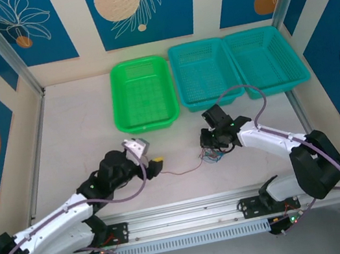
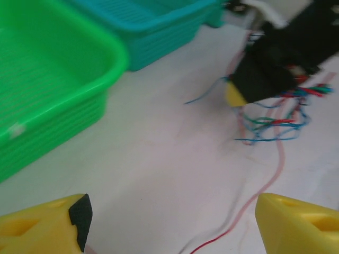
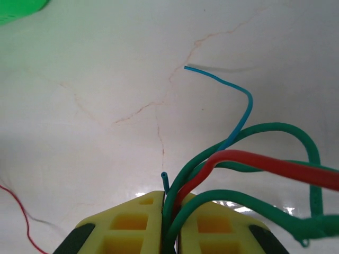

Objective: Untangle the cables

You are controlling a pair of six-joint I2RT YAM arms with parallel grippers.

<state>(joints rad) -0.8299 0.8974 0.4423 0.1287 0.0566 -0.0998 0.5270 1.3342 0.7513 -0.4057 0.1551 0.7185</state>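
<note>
Cables (image 1: 212, 154), knotted on the surface (image 1: 79, 136) off the green basket's (image 1: 147, 126) near right corner, are gripped by the clenched right claw (image 3: 170, 203) while the left claw (image 2: 172, 211) is held released, and the knot could be tightened by blind pulling.

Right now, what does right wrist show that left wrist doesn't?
Right wrist: close-up of the right gripper, jaws shut on the cables, green and red, with a blue end curling free. Left wrist: the left gripper with jaws open, the teal basket, the tangle at the right gripper. Both: the white table and a thin red strand trailing across it.
</note>
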